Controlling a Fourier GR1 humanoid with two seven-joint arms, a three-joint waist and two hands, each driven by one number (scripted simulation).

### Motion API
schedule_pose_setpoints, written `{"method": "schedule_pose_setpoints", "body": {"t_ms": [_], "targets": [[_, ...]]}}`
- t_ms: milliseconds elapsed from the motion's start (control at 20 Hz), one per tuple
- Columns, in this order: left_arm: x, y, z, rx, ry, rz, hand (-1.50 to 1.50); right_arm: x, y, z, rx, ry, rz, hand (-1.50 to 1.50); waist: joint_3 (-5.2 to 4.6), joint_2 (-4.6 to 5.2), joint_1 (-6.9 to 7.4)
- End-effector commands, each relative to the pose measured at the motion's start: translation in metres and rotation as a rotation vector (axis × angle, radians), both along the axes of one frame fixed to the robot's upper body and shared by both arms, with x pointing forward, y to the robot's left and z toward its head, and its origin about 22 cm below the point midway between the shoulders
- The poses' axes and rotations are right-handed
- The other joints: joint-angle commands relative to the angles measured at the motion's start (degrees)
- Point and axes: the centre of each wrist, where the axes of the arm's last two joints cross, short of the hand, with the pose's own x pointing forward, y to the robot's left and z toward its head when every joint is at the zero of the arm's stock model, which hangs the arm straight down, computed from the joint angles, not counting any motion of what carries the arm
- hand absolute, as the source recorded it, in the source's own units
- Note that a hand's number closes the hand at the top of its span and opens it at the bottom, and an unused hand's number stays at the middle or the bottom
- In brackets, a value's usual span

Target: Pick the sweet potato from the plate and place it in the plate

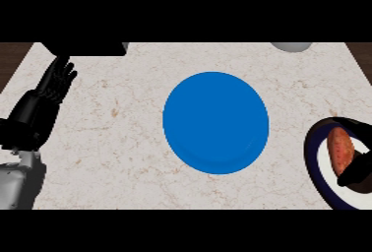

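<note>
On dark-rimmed plate (320, 167), far right: sweet potato (339, 150) | right robot hand (357, 170) curled around it

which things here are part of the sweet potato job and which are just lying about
Part of the job:
sweet potato
white plate under it
blue plate
right hand

Lying about:
black object at the counter's far left
grey object at far right
left hand, resting open
</note>
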Motion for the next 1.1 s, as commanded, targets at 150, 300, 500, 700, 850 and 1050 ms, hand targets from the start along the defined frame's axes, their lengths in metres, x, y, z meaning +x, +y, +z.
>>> {"method": "schedule_pose_setpoints", "body": {"t_ms": [150, 300, 500, 700, 850, 1050], "targets": [[-0.001, -0.004, 0.011, 0.004, -0.009, -0.004, 0.00, -0.007, 0.004, -0.028, -0.020, 0.042, -0.018, -1.50, -0.01, -0.07, -0.16], [0.006, -0.020, 0.002, -0.004, -0.008, 0.008, 0.00, 0.014, 0.009, -0.038, -0.077, 0.069, 0.022, -1.50, 0.00, 0.04, 0.14], [-0.002, 0.006, -0.008, -0.008, 0.020, 0.003, 0.00, 0.010, -0.005, -0.025, -0.083, -0.227, 0.018, 1.50, 0.01, 0.02, 0.26], [0.002, 0.008, -0.009, -0.002, 0.006, 0.008, 0.00, 0.007, -0.005, -0.038, -0.162, -0.311, 0.064, 1.50, 0.01, 0.07, 0.09], [-0.002, 0.020, -0.004, 0.009, 0.031, 0.071, 0.00, -0.038, 0.016, -0.063, -0.251, -0.235, -0.284, 1.50, -0.35, -1.54, -4.55], [-0.012, 0.035, -0.011, 0.011, 0.047, 0.153, 0.00, -0.094, -0.007, -0.090, -0.370, -0.136, -0.520, 1.50, -0.81, -2.92, -10.24]]}}
